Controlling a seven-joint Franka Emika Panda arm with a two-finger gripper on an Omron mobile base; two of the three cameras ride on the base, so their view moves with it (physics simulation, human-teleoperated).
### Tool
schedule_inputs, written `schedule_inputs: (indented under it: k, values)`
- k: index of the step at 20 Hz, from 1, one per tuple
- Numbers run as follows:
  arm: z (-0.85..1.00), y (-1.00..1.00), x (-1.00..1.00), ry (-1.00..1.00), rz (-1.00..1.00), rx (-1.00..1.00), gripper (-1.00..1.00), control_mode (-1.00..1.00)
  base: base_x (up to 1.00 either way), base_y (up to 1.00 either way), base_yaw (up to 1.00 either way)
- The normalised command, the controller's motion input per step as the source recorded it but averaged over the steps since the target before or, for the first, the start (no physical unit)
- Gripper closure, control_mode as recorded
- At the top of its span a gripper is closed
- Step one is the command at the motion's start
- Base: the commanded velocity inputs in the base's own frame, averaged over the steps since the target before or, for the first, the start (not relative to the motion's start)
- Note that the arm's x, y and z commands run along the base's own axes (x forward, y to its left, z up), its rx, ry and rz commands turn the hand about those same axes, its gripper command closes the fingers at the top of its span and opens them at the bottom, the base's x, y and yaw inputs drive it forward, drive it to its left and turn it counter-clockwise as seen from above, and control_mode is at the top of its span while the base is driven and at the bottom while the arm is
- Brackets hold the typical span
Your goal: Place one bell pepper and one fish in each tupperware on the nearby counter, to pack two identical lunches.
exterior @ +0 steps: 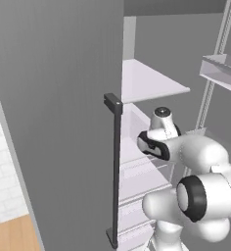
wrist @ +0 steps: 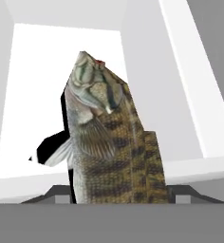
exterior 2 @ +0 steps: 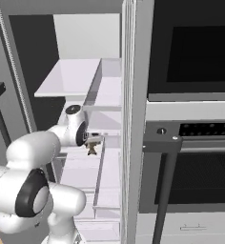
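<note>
The hand view shows a brown-striped fish clamped between the end effector's dark fingertips, head up against a white fridge compartment. From the right base view, the fish hangs small beside the fridge shelves, midway down the open fridge.

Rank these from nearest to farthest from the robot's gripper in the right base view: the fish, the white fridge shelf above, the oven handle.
1. fish: in the gripper, between its fingers.
2. white fridge shelf: above, slightly left.
3. oven handle: far right, outside the fridge.
</note>
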Motion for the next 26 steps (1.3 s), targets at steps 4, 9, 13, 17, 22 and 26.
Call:
schedule_inputs:
  k: [4,9,13,17,22,26]
  values:
    - [0.42,0.05,-0.38,0.0,0.0,0.02,1.0,-1.0,0.0,0.0,0.0]
    - [0.48,0.12,-0.42,0.0,0.0,0.02,1.0,-1.0,0.0,0.0,0.0]
    - [0.34,0.13,-0.65,-0.01,0.0,0.0,1.0,-1.0,0.0,0.0,0.0]
    - [0.41,0.01,-0.67,-0.02,0.0,0.0,1.0,-1.0,0.0,0.0,0.0]
    - [0.6,0.02,-0.37,0.0,0.0,0.01,1.0,-1.0,0.0,0.0,0.0]
    - [0.56,0.0,-0.3,0.0,0.02,0.0,1.0,-1.0,0.0,0.0,0.0]
